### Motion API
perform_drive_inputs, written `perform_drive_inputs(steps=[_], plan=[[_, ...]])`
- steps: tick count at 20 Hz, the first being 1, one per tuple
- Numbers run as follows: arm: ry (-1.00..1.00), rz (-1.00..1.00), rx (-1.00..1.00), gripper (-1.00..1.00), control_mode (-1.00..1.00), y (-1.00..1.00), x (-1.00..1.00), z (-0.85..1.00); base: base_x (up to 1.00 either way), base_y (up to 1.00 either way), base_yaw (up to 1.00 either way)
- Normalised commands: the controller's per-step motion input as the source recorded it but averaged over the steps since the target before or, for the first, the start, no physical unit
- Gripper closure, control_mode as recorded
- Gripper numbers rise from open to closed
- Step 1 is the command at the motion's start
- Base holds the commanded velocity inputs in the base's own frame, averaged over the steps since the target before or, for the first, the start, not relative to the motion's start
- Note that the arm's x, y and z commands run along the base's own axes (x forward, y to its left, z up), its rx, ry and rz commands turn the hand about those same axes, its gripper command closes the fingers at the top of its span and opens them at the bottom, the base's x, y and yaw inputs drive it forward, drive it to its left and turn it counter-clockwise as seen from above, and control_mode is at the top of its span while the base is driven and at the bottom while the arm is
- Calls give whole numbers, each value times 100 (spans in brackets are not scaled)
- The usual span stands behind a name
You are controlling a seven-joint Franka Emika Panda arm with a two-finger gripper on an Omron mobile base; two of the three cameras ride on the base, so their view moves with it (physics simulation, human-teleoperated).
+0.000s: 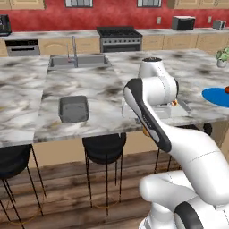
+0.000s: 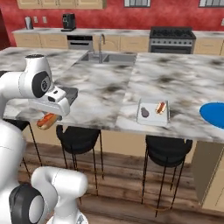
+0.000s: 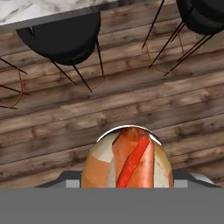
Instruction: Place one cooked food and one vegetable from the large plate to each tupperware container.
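Observation:
My gripper (image 2: 48, 117) is shut on a hot dog (image 2: 46, 120) in a bun. It hangs in front of the counter edge, over the wooden floor. In the hand view the hot dog (image 3: 127, 161) lies lengthwise between the jaws. The darker tupperware container (image 1: 73, 109) sits on the counter with nothing in it, and it is just behind my hand (image 2: 71, 92). The light tupperware container (image 2: 152, 124) holds a second hot dog (image 2: 161, 107) and a dark vegetable (image 2: 144, 113). The large plate (image 2: 215, 116) lies at the far right (image 1: 214, 96).
Black bar stools (image 3: 65, 37) stand under the counter overhang (image 2: 78, 136), below my hand. A sink (image 1: 78, 61) with a tap is set into the counter further back. A small potted plant (image 1: 222, 57) stands beyond the plate.

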Motion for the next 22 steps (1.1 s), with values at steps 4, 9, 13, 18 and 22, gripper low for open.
perform_drive_inputs(steps=[4, 9, 13, 18, 22], plan=[[0, 0, 0, 100, 100, 0, 0, 0, 9, 100, 0], [0, 0, 0, 100, 100, 0, 0, 0, 31, 100, 0], [0, 0, 0, 100, 100, 0, 0, 0, 81, 27, 3], [0, 0, 0, 100, 100, 0, 0, 0, 100, -32, 0], [0, 0, 0, 100, 100, 0, 0, 0, 100, -55, -2]])
